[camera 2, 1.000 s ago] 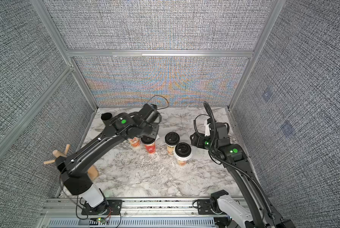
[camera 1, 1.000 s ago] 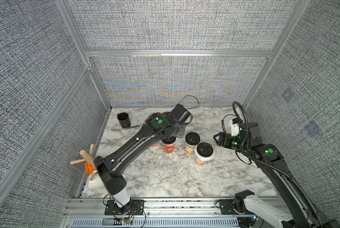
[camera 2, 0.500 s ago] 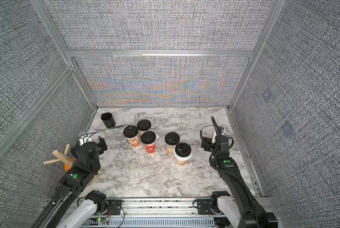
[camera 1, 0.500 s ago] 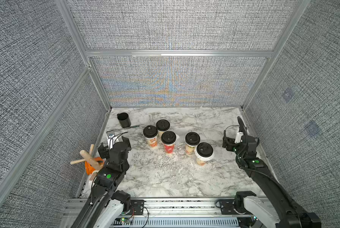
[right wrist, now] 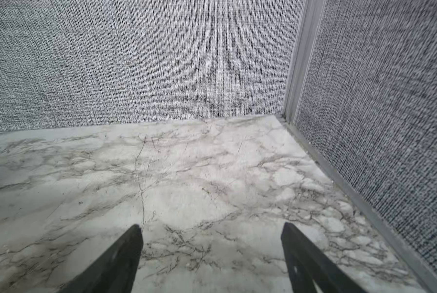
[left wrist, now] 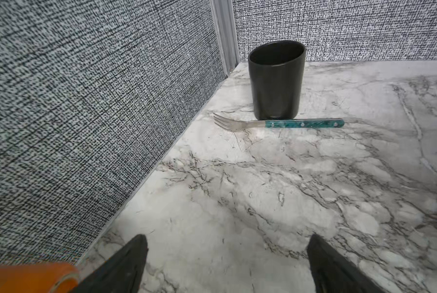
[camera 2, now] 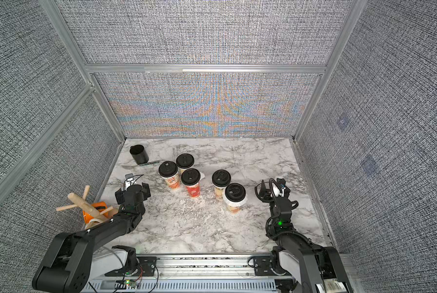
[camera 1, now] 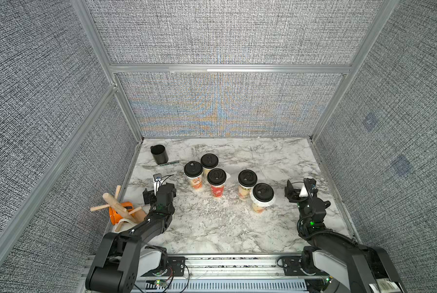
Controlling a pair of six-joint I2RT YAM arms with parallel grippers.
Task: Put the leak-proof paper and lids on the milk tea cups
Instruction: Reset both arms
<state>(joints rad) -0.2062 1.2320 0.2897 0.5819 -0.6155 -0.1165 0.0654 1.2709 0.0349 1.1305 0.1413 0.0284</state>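
Five milk tea cups [camera 1: 217,194] stand lidded (leak-proof paper [camera 1: 262,202] peeks under one), so the left claw [left wrist: 227,238] and right claw [right wrist: 212,228] flank them, wide and empty.

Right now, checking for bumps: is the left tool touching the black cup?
Apart. Left wrist view shows marble and a fork between left tool and black cup.

Nothing is coming through legibly in any view. The milk tea cups [camera 1: 196,184] are standing between the left gripper [left wrist: 227,237] and the right gripper [right wrist: 211,226], ahead of both. They are carrying red and orange print on their sides, but any lettering is showing too small to read in both top views. A white sticker [camera 1: 379,286] with barcode-like lines is sitting on the right arm's elbow, far behind the right gripper, and its characters are blurring out too.
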